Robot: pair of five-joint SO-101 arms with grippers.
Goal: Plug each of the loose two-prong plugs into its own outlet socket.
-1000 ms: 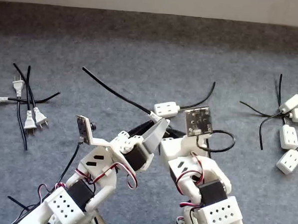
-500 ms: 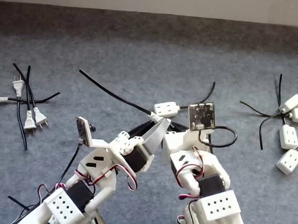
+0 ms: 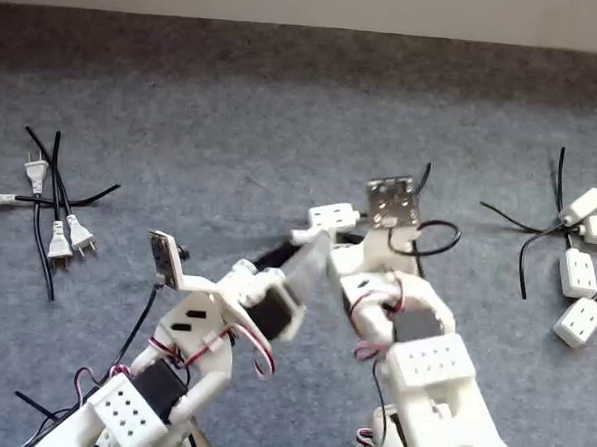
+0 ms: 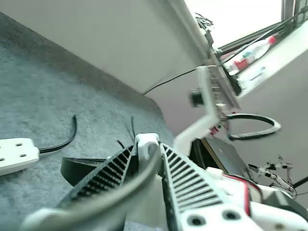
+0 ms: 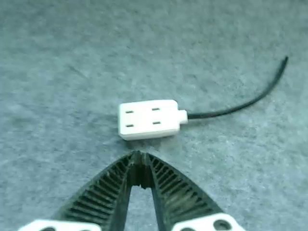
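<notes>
A white outlet socket (image 3: 332,217) with a short black cord lies on the grey carpet mid-table; it also shows in both wrist views (image 4: 14,155) (image 5: 149,119). My left gripper (image 4: 148,153) is shut on a white two-prong plug (image 4: 146,141), whose cord trails back blurred between the fingers. From above, that plug (image 3: 303,236) hangs just beside the socket, at the tip of the left gripper (image 3: 312,259). My right gripper (image 5: 139,169) is shut with nothing in it, its tips just short of the socket's long side.
Several loose plugs (image 3: 59,241) with black cords lie at the far left. Several more white sockets (image 3: 578,273) lie at the far right. The right arm's wrist board (image 3: 392,203) and a looped cable (image 3: 433,236) stand close to the right of the middle socket.
The right arm has pushed forward toward the socket. The left gripper has shifted slightly with its plug, and the plug's long black cord has swung out of sight.
</notes>
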